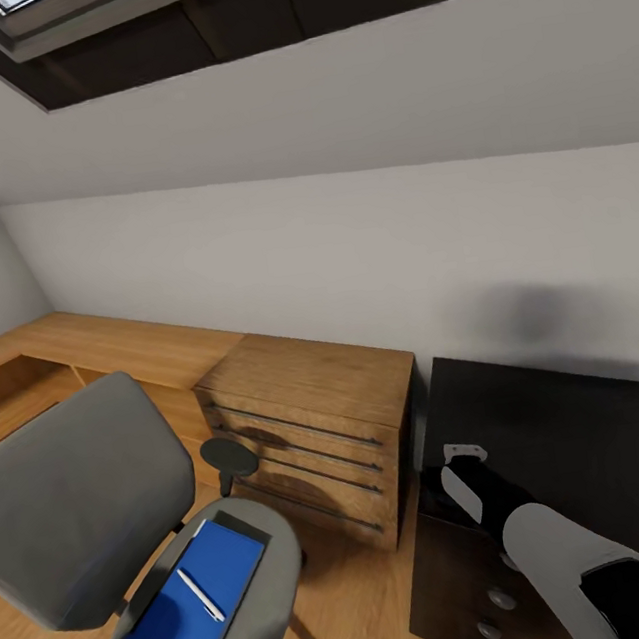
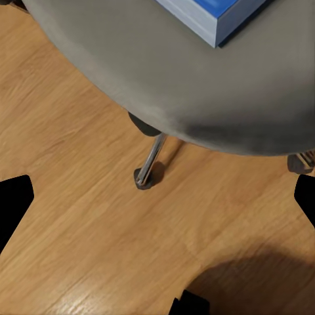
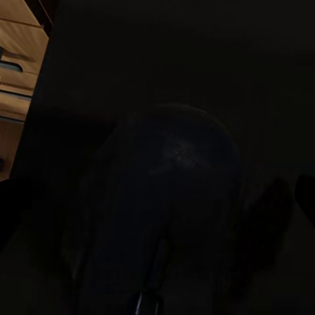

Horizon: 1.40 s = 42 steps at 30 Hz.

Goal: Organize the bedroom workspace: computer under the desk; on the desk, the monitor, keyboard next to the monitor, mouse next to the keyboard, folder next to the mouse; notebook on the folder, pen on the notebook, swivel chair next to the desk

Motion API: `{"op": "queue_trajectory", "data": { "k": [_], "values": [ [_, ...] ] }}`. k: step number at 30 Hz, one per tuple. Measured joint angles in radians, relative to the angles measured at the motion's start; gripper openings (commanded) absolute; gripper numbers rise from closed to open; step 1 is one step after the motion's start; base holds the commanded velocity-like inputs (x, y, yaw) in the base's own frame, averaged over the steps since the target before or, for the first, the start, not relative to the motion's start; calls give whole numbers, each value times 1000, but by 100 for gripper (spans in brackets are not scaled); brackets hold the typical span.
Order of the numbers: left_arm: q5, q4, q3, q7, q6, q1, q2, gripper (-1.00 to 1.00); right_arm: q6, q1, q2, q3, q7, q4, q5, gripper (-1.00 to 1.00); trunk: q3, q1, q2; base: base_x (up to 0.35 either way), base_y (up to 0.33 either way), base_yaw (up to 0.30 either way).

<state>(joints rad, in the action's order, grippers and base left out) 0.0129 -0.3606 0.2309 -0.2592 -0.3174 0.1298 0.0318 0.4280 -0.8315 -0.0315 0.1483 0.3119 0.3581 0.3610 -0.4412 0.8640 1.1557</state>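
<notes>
Blue folder (image 1: 191,604) lay on the swivel chair (image 1: 81,502) seat, pen (image 1: 200,593) on top. Black desk (image 1: 566,428) stood to the right. Left claw (image 2: 157,197) spread wide; right claw state indeterminate.

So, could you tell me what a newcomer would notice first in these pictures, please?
Probably the blue folder on the swivel chair's grey seat, low on the left of the head view, with a pen lying on it. Next, the wooden dresser at centre against the wall, and the black desk to its right.
</notes>
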Motion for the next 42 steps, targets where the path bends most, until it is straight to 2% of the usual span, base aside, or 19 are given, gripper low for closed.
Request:
{"op": "queue_trajectory", "data": {
  "k": [25, 26, 42],
  "values": [
    [1, 0, 1, 0, 0, 0, 0, 100, 1, 0, -1, -1, 4, 1, -2, 100, 0, 0, 0, 0, 0, 0],
    [1, 0, 1, 0, 0, 0, 0, 100, 1, 0, -1, -1, 4, 1, -2, -100, 0, 0, 0, 0, 0, 0],
    [0, 0, 1, 0, 0, 0, 0, 100, 5, 0, -3, 5, 5, 2, -19, -100, 0, 0, 0, 0, 0, 0]
  ]
}}
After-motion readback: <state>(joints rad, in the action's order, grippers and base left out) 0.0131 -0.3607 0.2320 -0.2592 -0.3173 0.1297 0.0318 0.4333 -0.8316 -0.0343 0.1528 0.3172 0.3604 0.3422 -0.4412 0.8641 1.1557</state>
